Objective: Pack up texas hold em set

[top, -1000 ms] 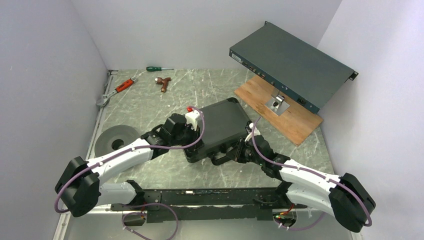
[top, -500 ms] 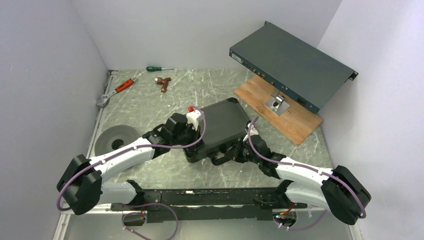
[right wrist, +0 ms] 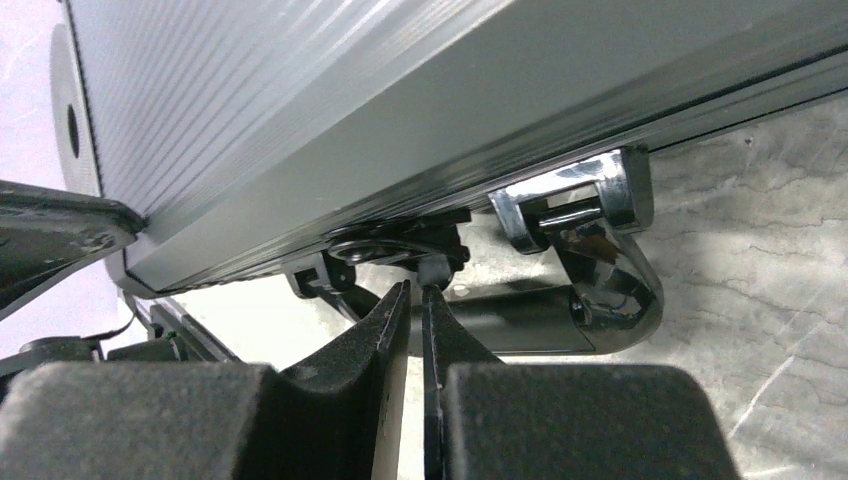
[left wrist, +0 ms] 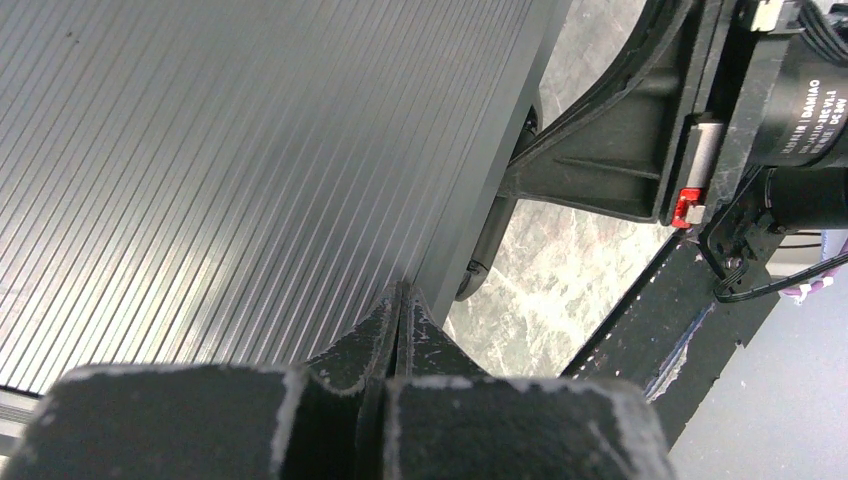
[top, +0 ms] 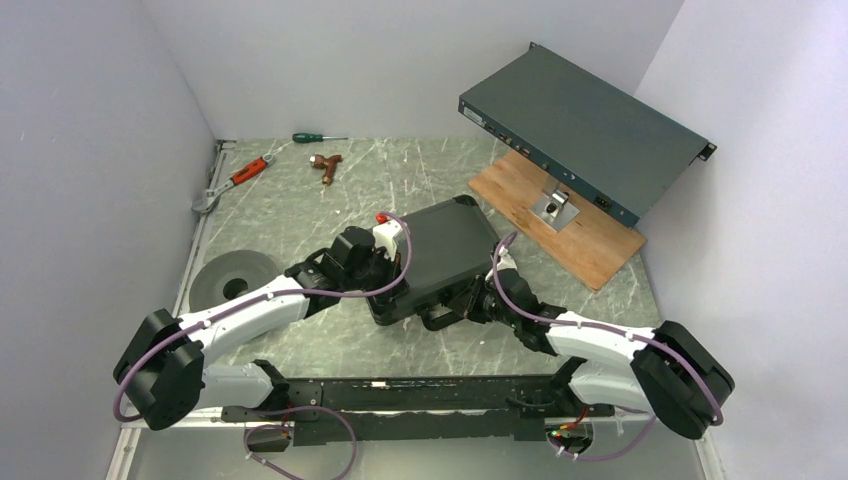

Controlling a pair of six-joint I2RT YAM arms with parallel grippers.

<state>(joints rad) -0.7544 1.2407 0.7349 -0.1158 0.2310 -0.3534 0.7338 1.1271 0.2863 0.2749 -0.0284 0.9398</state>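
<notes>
The black hard case [top: 445, 250] lies closed on the marble table, its ribbed lid [left wrist: 250, 150] up. Chips, cards and dice are out of view. My left gripper [top: 392, 292] is shut, its tips [left wrist: 400, 298] resting on the lid at the near left corner. My right gripper [top: 458, 300] is at the case's front side beside the handle [top: 437, 320]. Its fingers are almost together with a thin gap. Its tips [right wrist: 415, 288] touch a black latch [right wrist: 400, 248] under the case edge [right wrist: 300, 100]. The handle [right wrist: 540, 320] with its chrome bracket [right wrist: 600, 200] hangs just behind.
A long grey-green rack box [top: 580, 130] leans at the back right over a wooden board [top: 590, 245] with a metal bracket [top: 555, 208]. A green screwdriver [top: 318, 137], a red wrench [top: 235, 180] and a brown fitting [top: 326, 165] lie at the back left. A grey disc [top: 228, 278] lies left.
My right arm has slid a little left and in toward the case's front side. The left arm and the case have hardly moved.
</notes>
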